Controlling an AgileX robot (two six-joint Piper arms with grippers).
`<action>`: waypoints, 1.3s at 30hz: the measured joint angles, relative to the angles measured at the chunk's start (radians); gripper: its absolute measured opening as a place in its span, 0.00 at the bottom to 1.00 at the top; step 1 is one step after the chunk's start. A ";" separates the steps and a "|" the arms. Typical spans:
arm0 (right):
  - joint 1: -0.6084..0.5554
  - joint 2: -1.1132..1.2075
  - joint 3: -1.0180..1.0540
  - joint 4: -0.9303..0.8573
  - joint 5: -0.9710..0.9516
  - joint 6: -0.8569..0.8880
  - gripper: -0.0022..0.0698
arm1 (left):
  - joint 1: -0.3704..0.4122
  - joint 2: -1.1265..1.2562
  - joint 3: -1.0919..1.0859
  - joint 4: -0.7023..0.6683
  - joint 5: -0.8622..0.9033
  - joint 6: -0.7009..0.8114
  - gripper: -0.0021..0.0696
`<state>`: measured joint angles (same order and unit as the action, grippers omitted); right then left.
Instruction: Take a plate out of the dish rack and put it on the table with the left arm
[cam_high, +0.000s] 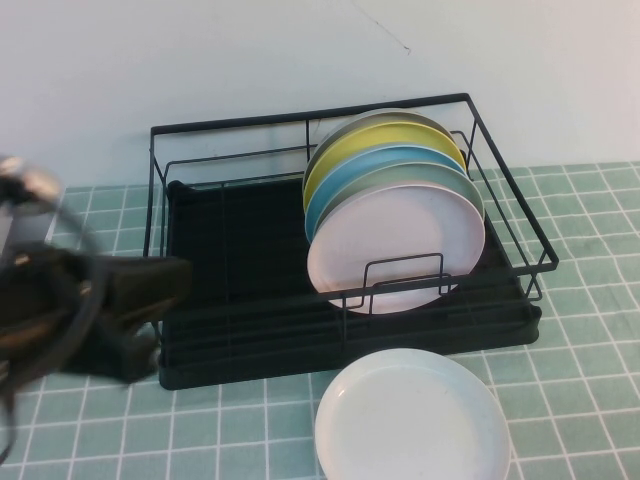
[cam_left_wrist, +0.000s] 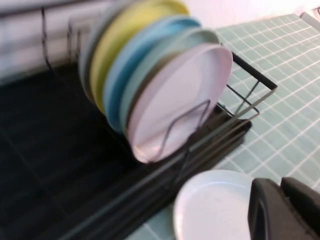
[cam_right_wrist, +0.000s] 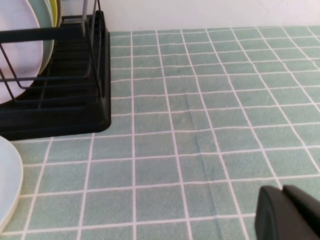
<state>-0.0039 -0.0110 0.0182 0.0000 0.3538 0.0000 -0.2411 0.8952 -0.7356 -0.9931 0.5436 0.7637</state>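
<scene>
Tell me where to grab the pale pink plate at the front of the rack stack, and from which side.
Grip the pale pink plate by its upper rim, coming from above: it stands on edge in the dish rack, wire loop across its lower face, plates behind. Left gripper hovers by the plate on the table; right gripper idles over tiles.

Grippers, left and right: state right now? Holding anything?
Left gripper: fingers together, holding nothing, beside the plate lying on the table.
Right gripper: fingers together, empty, over bare tiles right of the dish rack.

High view looks down; both wrist views share the dish rack (cam_high: 350, 300).
</scene>
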 joint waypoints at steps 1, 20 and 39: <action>0.000 0.000 0.000 0.000 0.000 0.000 0.03 | 0.000 -0.048 0.000 0.055 0.003 -0.016 0.05; 0.000 0.000 0.000 0.000 0.000 0.000 0.03 | 0.000 -0.372 0.002 0.328 0.159 -0.147 0.03; 0.000 0.000 0.000 0.000 0.000 0.000 0.03 | 0.048 -0.456 0.070 0.381 0.191 -0.108 0.03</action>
<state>-0.0039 -0.0110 0.0182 0.0000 0.3538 0.0000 -0.1932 0.4389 -0.6658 -0.6124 0.7345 0.6561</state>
